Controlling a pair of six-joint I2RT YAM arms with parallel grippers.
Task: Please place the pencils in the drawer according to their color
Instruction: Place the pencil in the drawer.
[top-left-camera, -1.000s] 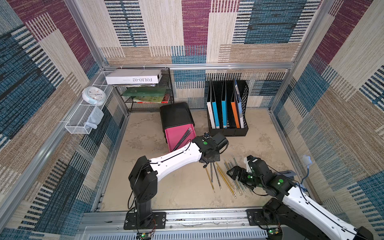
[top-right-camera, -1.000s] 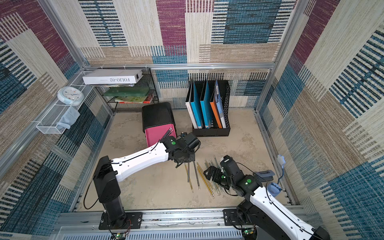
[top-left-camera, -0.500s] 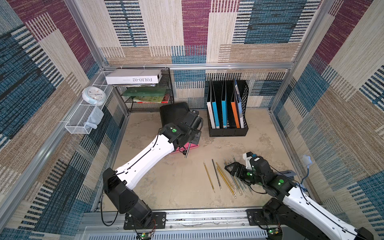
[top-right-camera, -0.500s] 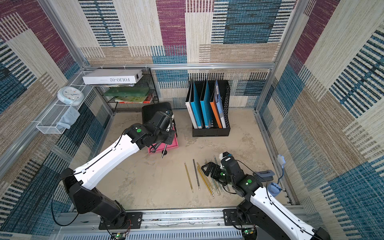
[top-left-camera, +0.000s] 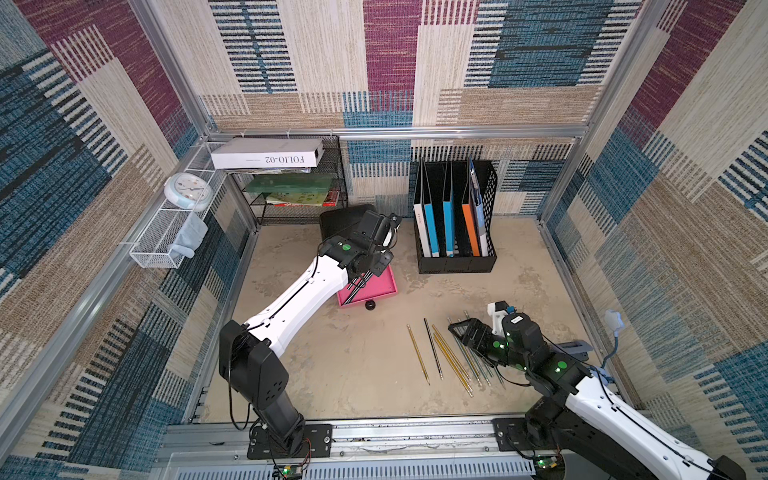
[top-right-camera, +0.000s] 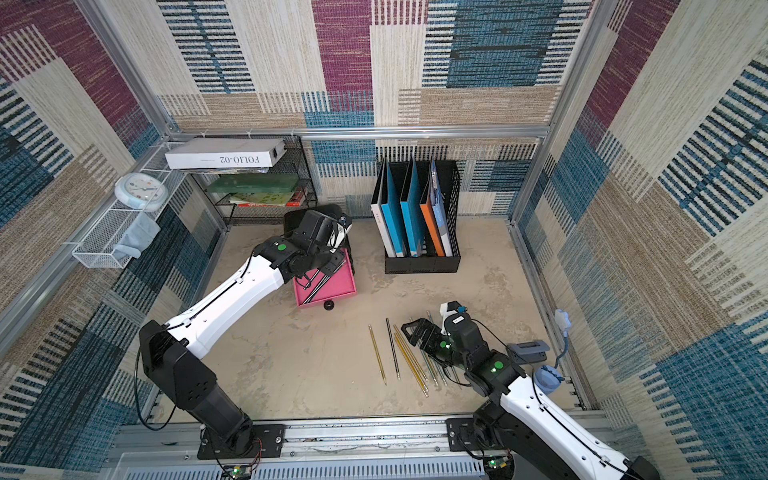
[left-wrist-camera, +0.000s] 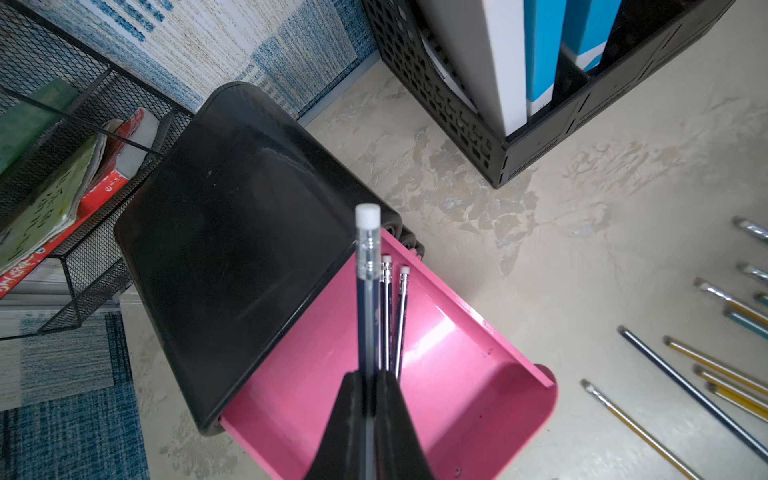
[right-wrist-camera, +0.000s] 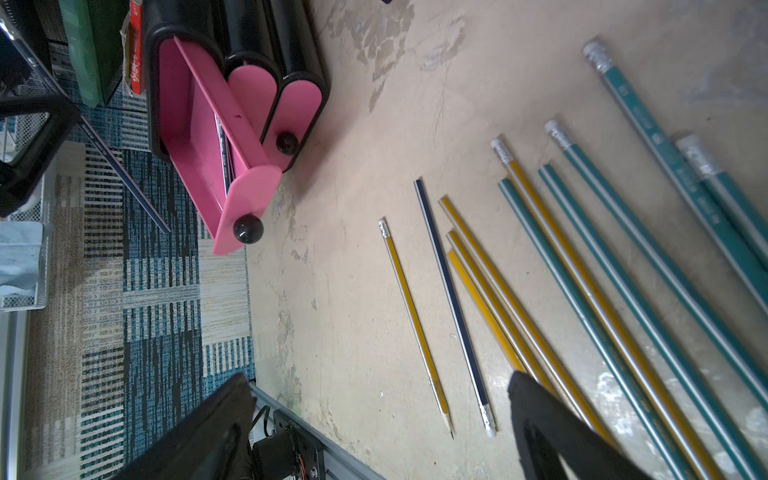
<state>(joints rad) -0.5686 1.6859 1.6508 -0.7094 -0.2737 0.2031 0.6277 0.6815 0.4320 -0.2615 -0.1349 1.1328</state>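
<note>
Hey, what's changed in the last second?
The left end effector swung from the floor pencils to above the open pink drawer, carrying a black pencil. The right end effector stayed open over those pencils; drawer and pile unchanged.

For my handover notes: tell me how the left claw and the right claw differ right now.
The left claw is shut on a black pencil; the right claw is open and empty. The left claw hangs over the pulled-out pink drawer; the right claw hovers over the loose pencils. Both have black fingers.
</note>
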